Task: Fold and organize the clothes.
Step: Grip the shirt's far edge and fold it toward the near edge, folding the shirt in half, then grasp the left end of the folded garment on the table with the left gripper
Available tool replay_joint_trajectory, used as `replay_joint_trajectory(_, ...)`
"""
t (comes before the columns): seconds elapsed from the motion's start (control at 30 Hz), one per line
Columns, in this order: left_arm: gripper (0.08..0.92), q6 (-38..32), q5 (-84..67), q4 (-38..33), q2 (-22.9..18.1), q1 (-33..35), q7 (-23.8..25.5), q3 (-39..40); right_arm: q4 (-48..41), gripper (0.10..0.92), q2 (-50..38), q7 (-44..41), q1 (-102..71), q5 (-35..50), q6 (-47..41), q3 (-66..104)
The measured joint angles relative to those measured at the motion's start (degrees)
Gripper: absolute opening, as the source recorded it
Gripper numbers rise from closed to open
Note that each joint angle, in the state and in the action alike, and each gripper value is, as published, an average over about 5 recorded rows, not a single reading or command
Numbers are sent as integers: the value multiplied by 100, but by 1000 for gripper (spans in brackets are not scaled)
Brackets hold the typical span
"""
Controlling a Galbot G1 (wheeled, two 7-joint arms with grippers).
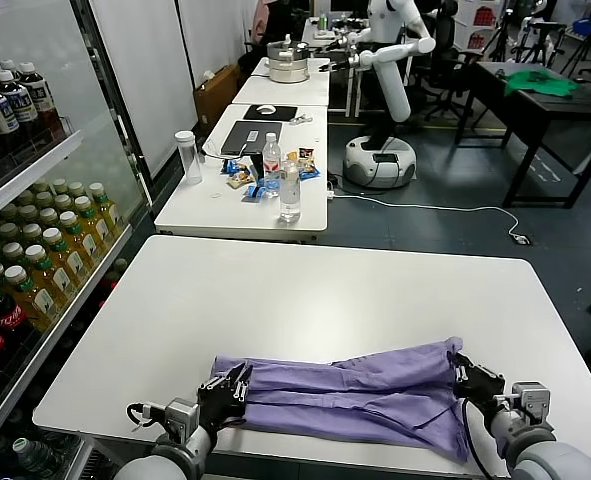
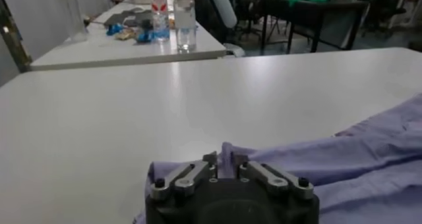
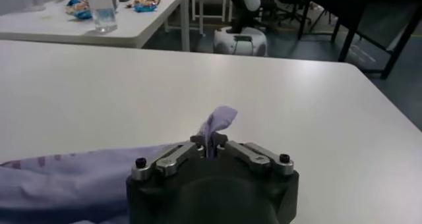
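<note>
Crosswise, the T-shirt (image 1: 350, 390) is lying between both grippers, left gripper (image 1: 227, 392) and right gripper (image 1: 467, 378) each pinching an end. Jaws seemingly clamped on cloth, possibly loosening.

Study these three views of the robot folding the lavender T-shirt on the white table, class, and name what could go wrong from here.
1. The T-shirt lies near the table's front edge; a tug toward the robot might drag it off.
2. The left gripper and right gripper each pinch just a small peak of thin fabric, so either end could slip out.
3. The shirt looks bunched and creased, so further folds may come out uneven.
</note>
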Motion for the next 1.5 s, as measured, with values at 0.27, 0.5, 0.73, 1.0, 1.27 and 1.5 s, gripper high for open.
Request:
replay_joint_trajectory(0.27,583,-241,435,-58,-318,206,-201,-101,134,576,188,-22,-189,-248,28,19)
replay_joint_trajectory(0.5,775,-291,623,189,-740,225,-437,-47,214,769,285,-25,-298,-363,42,29)
replay_joint_trajectory(0.73,816,-300,837,491,-1119,279,-639,-6,278,822,337,-32,-375,-426,52,37)
replay_joint_trajectory(1.0,637,-355,948,718,-1393,381,-791,-44,365,823,411,-35,-446,-487,58,37)
replay_joint_trajectory(1.27,403,-425,748,743,-1434,325,-795,-186,448,823,453,-32,-517,-507,77,74)
replay_joint_trajectory(1.5,204,-501,373,668,-1196,204,-719,-576,505,823,458,-15,-563,-501,112,140)
